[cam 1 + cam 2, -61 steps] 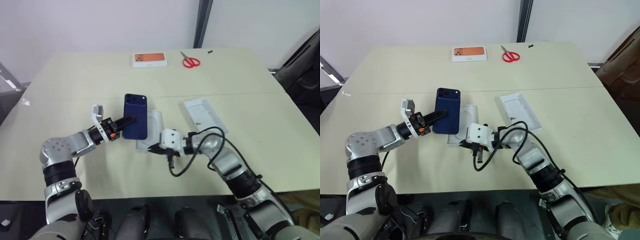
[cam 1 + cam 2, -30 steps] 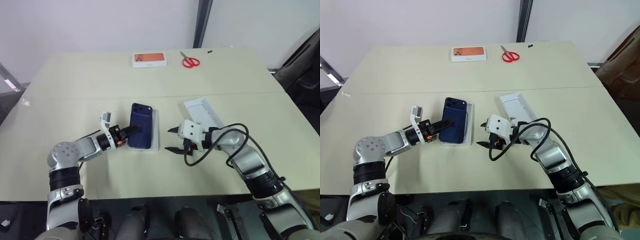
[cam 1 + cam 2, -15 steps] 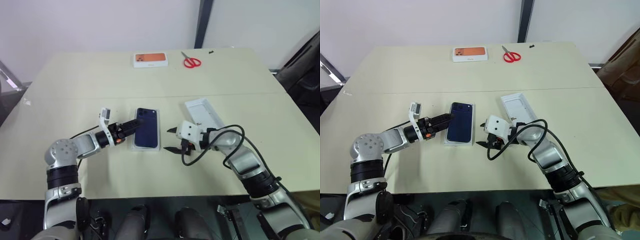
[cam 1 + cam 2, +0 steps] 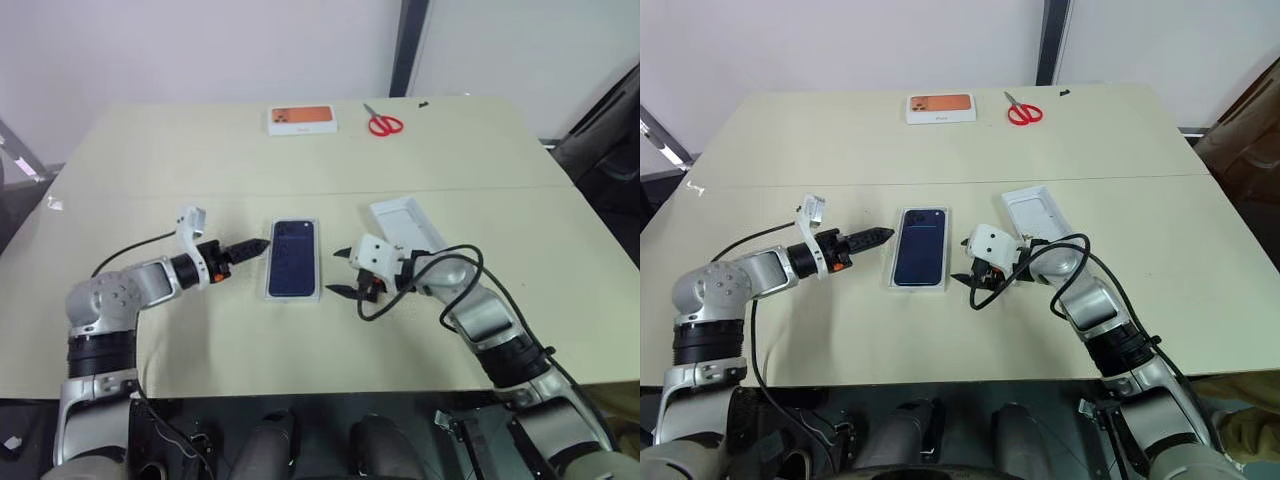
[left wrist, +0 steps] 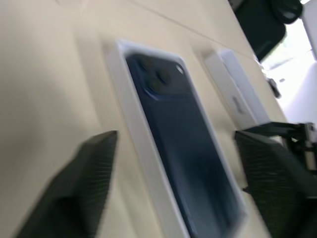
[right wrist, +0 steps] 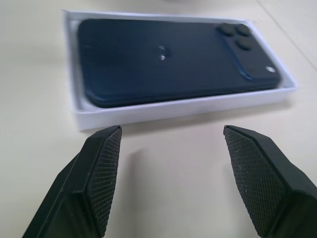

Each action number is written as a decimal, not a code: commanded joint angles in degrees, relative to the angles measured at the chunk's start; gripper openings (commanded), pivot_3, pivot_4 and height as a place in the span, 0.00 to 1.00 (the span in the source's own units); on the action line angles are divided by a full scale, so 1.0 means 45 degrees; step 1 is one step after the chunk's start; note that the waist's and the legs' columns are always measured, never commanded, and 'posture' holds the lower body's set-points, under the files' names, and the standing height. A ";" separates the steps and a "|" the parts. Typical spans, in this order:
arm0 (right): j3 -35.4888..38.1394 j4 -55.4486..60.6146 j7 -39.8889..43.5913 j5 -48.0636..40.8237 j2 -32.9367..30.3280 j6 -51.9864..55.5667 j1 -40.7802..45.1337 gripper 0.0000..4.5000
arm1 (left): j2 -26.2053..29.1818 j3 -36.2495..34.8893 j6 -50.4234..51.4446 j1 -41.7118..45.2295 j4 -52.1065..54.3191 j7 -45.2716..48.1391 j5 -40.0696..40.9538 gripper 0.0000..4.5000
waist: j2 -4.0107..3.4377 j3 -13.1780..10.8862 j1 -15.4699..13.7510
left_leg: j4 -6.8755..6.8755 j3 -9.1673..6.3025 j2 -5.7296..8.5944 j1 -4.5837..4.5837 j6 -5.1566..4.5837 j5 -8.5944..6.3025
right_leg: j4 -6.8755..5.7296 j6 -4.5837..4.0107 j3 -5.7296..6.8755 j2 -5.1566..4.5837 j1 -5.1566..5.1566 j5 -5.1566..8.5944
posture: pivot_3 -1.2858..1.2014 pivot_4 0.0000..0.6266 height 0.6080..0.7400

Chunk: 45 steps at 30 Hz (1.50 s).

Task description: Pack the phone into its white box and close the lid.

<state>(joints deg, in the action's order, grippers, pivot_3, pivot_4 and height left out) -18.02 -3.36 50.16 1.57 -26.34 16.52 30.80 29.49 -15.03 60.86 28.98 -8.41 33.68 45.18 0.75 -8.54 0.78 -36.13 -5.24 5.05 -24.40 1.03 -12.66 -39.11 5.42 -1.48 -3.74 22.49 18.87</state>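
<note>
The dark navy phone (image 4: 293,257) lies flat, camera side up, inside the white box (image 4: 270,278) at the table's middle. My left gripper (image 4: 255,245) hovers just left of the box, open and empty; the left wrist view shows its fingers (image 5: 91,173) spread either side of the phone (image 5: 190,148). On the box's other side my right gripper (image 4: 343,272) is open, its tips facing the box wall (image 6: 183,110). The lid (image 4: 408,226) rests inside-up on the table, behind my right hand.
A white box with an orange top (image 4: 301,119) and red scissors (image 4: 381,123) lie at the far edge of the table. A black cable loops off my right wrist (image 4: 415,285). A seam crosses the tabletop behind the box.
The phone, held above the box earlier, was laid flat in it and released. My left gripper opened and drew back to the left. My right gripper edged away from the box.
</note>
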 commanded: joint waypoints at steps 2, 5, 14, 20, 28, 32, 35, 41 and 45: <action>0.0238 -0.0720 -0.0843 0.0632 -0.0010 -0.0706 0.0671 0.46 | 0.0494 0.0788 -0.1461 -0.0239 0.0147 0.0625 -0.1274 0.29 | -0.0002 -0.0001 0.0002 | 0.0004 0.0001 0.0000 0.0000 0.0000 0.0000 | -0.0001 0.0000 0.0000 0.0000 0.0004 0.0000 | 0.52 0.24 0.95; 0.0087 -0.0966 -0.0949 0.0787 0.0118 -0.0979 0.0708 0.10 | 0.0665 0.1610 -0.2520 -0.0474 -0.0041 0.0894 -0.2352 0.00 | -0.0002 -0.0001 0.0008 | 0.0009 0.0004 0.0000 0.0001 0.0000 0.0000 | 0.0000 0.0000 -0.0003 0.0000 0.0005 0.0000 | 0.52 0.24 0.95; -0.0371 -0.1298 -0.1628 0.1208 0.1440 -0.1103 0.0876 0.00 | 0.0147 0.3000 -0.3525 -0.0793 0.0334 0.1161 -0.3670 0.00 | -0.0005 -0.0002 0.0007 | 0.0011 0.0004 -0.0001 -0.0001 -0.0001 0.0000 | -0.0003 0.0000 -0.0003 0.0001 0.0009 0.0000 | 0.52 0.24 0.95; -0.0294 -0.2047 -0.2244 0.1613 0.1740 -0.1097 0.1508 0.00 | -0.1938 0.3305 -0.3092 -0.0285 0.0580 0.0311 -0.3555 0.00 | -0.0004 -0.0001 -0.0082 | -0.0009 -0.0002 0.0007 0.0000 -0.0004 0.0001 | -0.0002 0.0000 0.0008 -0.0005 -0.0010 0.0000 | 0.52 0.24 0.95; 0.0110 -0.1947 -0.2006 0.1642 0.0675 -0.1128 0.1072 0.00 | -0.3267 0.3595 -0.3347 0.0459 -0.0040 -0.0009 -0.4005 0.00 | -0.0001 -0.0002 -0.0006 | -0.0008 0.0002 0.0008 -0.0002 -0.0006 0.0001 | -0.0004 0.0002 0.0008 -0.0001 -0.0005 -0.0001 | 0.52 0.24 0.95; 0.0578 -0.1534 -0.1969 0.1381 0.0291 -0.0871 0.0743 0.00 | -0.3202 0.3667 -0.3517 0.0535 -0.0149 0.0216 -0.4237 0.00 | -0.0001 -0.0002 0.0004 | -0.0006 0.0002 0.0005 -0.0001 -0.0006 0.0001 | -0.0004 0.0002 0.0006 0.0003 -0.0005 -0.0001 | 0.52 0.24 0.95; 0.0844 -0.1136 -0.1704 0.1349 -0.0232 -0.0681 0.0495 0.00 | -0.3102 0.3549 -0.3337 0.0377 0.0029 0.0264 -0.4158 0.00 | -0.0001 -0.0002 -0.0026 | -0.0007 0.0002 0.0005 -0.0001 -0.0006 0.0001 | -0.0004 0.0002 0.0005 0.0003 -0.0006 -0.0001 | 0.52 0.24 0.95; 0.0791 -0.0595 -0.1121 0.1374 -0.1064 -0.0492 -0.0052 0.00 | -0.2972 0.3544 -0.3266 0.0208 0.0236 0.0358 -0.4130 0.00 | -0.0001 -0.0002 -0.0017 | -0.0007 0.0002 0.0004 0.0000 -0.0006 0.0001 | -0.0003 0.0002 0.0005 0.0003 -0.0009 -0.0001 | 0.52 0.24 0.95; 0.0834 -0.0296 -0.0853 0.1332 -0.1472 -0.0361 -0.0370 0.00 | -0.2931 0.3482 -0.3225 0.0190 0.0326 0.0352 -0.4115 0.00 | 0.0000 -0.0001 -0.0038 | -0.0011 0.0002 0.0005 0.0000 -0.0006 0.0000 | -0.0001 0.0002 0.0005 0.0001 -0.0016 0.0000 | 0.52 0.24 0.95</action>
<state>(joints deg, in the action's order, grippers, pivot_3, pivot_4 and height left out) -14.69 -5.27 45.51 7.67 -32.23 14.23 29.97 15.85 1.28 46.38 29.70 -8.87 34.83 26.29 0.75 -8.54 0.61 -36.18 -5.23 5.08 -24.39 1.00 -12.65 -39.12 5.43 -1.46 -3.73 22.41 18.87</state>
